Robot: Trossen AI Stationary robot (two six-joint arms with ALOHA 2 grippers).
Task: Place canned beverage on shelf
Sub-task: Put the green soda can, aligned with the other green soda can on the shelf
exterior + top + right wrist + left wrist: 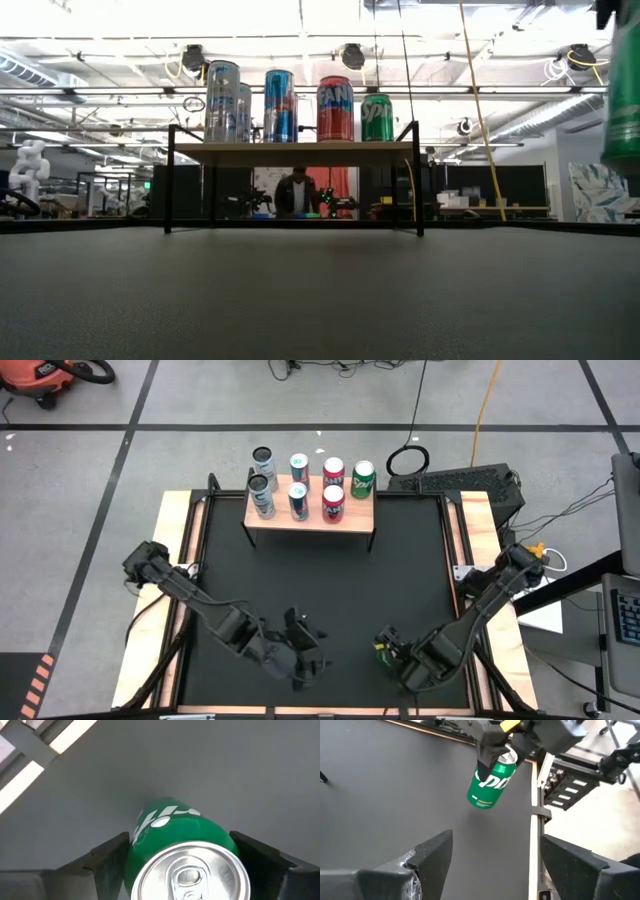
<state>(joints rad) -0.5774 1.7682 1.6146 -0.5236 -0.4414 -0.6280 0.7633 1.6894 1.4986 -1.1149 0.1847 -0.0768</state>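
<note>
Right wrist view: green can is nearest, its silver top and pull tab facing the lens; the right gripper is clamped on its body, one finger on each side.
Handling: stiff metal cylinder, smooth and rather slippery, thin wall that may dent under a hard squeeze (weight cannot be told). Best hold, I judge, is across the body near the top, as it is now.
Left wrist view: left gripper has its jaws apart with nothing between them, and it waits high over the mat. Beyond it the green can hangs tilted, clear of the black mat.
High view: shelf stands at 12 o'clock on the table; the right gripper with the can is at about 5 o'clock, the left one at about 7 o'clock. The front row holds three cans and the back row four, so the free place is front right, below the other green can.
Room: the mat between gripper and shelf is bare; the wooden table border lies well apart.
Low view: shelf legs are thin; the board edge is the thing to clear, and the neighbouring red can could be knocked.
</note>
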